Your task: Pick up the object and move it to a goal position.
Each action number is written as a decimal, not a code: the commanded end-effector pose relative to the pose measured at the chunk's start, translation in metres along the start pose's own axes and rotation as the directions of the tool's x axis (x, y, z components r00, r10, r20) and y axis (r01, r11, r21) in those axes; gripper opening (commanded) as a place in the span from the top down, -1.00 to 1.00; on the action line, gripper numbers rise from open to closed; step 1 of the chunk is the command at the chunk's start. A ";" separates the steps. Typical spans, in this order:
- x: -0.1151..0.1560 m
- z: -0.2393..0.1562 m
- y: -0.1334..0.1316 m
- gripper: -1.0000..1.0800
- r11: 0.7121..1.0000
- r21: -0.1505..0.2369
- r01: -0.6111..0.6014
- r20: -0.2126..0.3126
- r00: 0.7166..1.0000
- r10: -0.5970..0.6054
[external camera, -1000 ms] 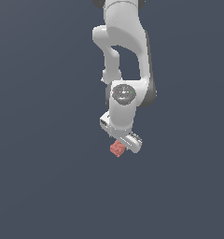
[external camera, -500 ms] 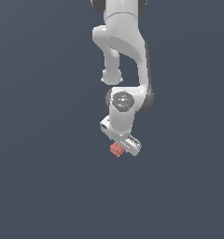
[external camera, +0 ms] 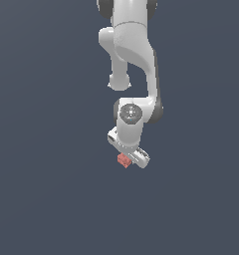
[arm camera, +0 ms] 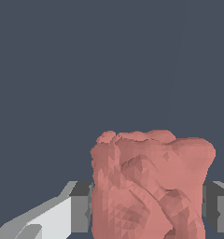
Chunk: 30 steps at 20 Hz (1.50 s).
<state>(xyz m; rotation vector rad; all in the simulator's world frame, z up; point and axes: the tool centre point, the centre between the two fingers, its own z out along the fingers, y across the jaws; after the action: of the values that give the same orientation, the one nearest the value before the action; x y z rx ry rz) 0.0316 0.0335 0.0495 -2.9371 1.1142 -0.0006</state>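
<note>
1. Object [external camera: 124, 159]: a small salmon-red block with a bumpy surface, seen at the lower end of the arm, toward the exterior view's left of the white hand. In the wrist view the object [arm camera: 151, 184] nearly fills the space between the two dark finger pads [arm camera: 80, 205], one pad on each side

2. Gripper [external camera: 129, 158]: open around the object, jaws beside its two opposite flanks. The gripper [arm camera: 146, 207] shows a thin gap at the left pad

3. Change noted: against the frames from a second and half a second ago, the hand and block sit at nearly the same spot in the exterior view, shifted only slightly; the wrist appears to have turned a little. The block has stayed in place while the hand came down over it, so no grasp is shown yet

4. Location: no tabletop edge or corner is visible; the backdrop is uniform dark grey, so the position relative to the table cannot be stated, nor whether the block is clear of the surface

5. Meaning for the task: in my judgement the hand is lowering around the block and closing on it is the next step. No goal marker is visible in either view, so the remaining travel cannot be assessed

6. Risk: the irregular faces give uneven contact; a slip or rotation in the grip is possible under fast motion
</note>
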 end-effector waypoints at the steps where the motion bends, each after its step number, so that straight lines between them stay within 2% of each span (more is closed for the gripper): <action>1: 0.000 0.001 0.000 1.00 1.000 0.000 0.000 0.000 1.000 0.000; 10: 0.000 -0.001 0.000 1.00 1.000 0.000 0.000 0.000 1.000 0.000; 16: 0.001 -0.019 -0.007 1.00 1.000 0.000 0.000 0.000 1.000 0.000; 22: 0.002 -0.059 -0.020 1.00 1.000 0.000 -0.001 0.000 1.000 0.001; 30: 0.006 -0.133 -0.045 1.00 1.000 -0.001 -0.001 -0.001 1.000 0.001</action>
<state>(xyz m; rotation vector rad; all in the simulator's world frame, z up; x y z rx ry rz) 0.0623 0.0602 0.1675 -2.9374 1.1158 -0.0012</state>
